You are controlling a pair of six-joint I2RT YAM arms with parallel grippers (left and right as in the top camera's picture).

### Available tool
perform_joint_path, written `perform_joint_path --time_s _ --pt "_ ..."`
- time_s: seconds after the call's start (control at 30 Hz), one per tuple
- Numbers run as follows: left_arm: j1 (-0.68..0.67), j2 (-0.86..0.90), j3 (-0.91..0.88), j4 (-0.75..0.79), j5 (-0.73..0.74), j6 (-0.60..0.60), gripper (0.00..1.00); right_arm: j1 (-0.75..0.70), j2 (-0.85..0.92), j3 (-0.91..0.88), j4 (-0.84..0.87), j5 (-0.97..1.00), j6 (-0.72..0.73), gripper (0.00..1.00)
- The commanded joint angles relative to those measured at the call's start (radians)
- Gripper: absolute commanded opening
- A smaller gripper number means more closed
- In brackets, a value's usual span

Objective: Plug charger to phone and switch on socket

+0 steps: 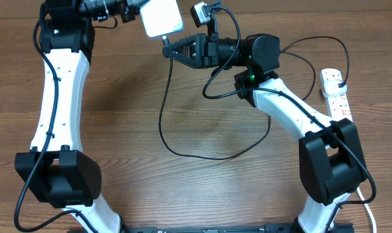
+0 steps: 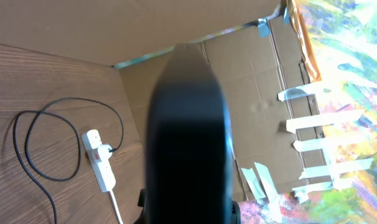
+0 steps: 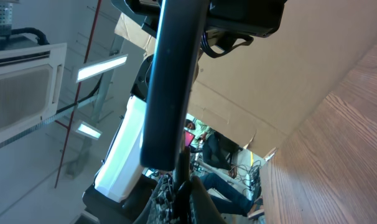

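Phone (image 1: pixel 162 17) just beside charger tip (image 1: pixel 165 40) in right gripper (image 1: pixel 170 49)

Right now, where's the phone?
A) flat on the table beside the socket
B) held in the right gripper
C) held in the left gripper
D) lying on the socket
C: the overhead view shows the phone gripped at its edge by the left gripper, while the right gripper holds the charger tip just below it. The socket lies far off at the table's right.
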Motion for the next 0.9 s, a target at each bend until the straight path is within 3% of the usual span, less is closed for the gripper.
perform_joint_path --time_s 0.0,0.87 --pt "-0.001 -0.013 0.016 0.008 0.058 0.040 0.04 -0.007 -0.003 0.016 0.003 0.043 -0.004 0.04" --pt "0.011 -0.013 0.016 0.008 0.056 0.028 0.04 -0.008 -0.003 0.016 0.003 0.060 -0.004 0.04"
